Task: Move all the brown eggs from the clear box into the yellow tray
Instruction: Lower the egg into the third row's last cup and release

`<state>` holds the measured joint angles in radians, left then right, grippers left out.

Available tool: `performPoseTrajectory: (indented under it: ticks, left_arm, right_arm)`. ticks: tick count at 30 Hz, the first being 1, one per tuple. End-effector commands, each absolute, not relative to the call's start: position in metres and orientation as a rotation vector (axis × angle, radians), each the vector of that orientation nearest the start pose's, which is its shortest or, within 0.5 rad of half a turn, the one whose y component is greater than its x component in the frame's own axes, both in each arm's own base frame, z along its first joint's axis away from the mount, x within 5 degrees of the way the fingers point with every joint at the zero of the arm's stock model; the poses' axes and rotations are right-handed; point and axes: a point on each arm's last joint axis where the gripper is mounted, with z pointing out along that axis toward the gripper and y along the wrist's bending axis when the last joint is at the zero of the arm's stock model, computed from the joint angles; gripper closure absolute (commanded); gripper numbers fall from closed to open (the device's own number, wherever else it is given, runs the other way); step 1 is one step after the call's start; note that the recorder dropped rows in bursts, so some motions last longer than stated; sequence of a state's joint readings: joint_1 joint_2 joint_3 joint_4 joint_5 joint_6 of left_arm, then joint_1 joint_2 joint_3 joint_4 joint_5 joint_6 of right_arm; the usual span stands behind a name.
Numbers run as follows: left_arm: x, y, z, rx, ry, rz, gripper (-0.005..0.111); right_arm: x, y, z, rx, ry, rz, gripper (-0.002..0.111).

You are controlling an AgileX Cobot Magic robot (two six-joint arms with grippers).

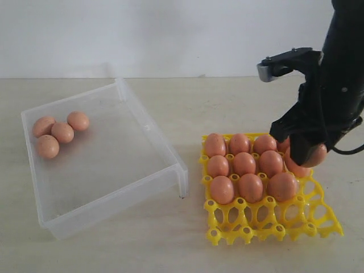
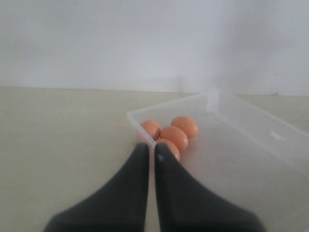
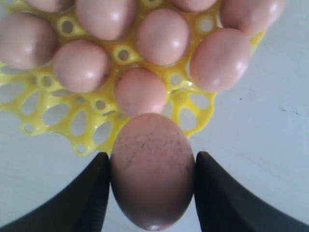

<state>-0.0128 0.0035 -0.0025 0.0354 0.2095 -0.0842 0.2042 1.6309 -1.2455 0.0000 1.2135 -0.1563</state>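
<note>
- The right gripper is clamping 1 held egg by its sides, with both fingers pressing on the shell.
- In the exterior view that egg is hanging over the right edge of the yellow tray. It is sitting above the cells, not seated in one.
- The step in hand is looking like the placing step, with an egg being brought over the tray to be set down.
- The tray is carrying eggs across its 3 back rows. A few cells are hiding behind the arm, so an exact count is not possible.
- The 4 cells of the front row are standing empty, and the right-hand cell of the row behind them is looking open too.
- 4 brown eggs are lying clustered in the far left corner of the clear box, touching or nearly so.
- The left gripper is waiting well away from that corner with its fingers pressed narrow, gripping nothing.
- The next move is calling for centring the egg over an open cup, not over a peg or a neighbouring egg.
- After that it is calling for lowering the egg until it is resting, and only then parting the fingers.
- The neighbouring eggs are standing close, so an opening finger is risking a nudge against one of them.
</note>
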Motion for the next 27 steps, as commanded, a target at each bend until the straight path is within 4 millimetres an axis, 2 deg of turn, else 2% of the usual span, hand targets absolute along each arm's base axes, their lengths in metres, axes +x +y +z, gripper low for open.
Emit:
performPoseTrajectory:
  ticks: [1, 4, 8, 13, 27]
  left_arm:
    - [0.056, 0.000, 0.195, -0.039, 1.689, -0.039, 0.103]
    - [0.056, 0.000, 0.195, -0.039, 1.689, -0.039, 0.103]
    - [0.056, 0.000, 0.195, -0.039, 1.689, -0.039, 0.103]
    - [0.056, 0.000, 0.195, -0.039, 1.689, -0.039, 0.103]
    - [0.056, 0.000, 0.195, -0.039, 1.689, -0.039, 0.103]
  right_arm:
    - [0.305, 0.036, 0.263, -0.410, 3.047, 0.058, 0.109]
    - [0.307, 0.035, 0.261, -0.388, 3.048, 0.176, 0.109]
    - [0.306, 0.036, 0.249, -0.402, 3.085, 0.203, 0.109]
    - [0.298, 0.034, 0.227, -0.431, 3.171, 0.188, 0.109]
    - [0.306, 0.030, 0.209, -0.458, 3.180, 0.110, 0.109]
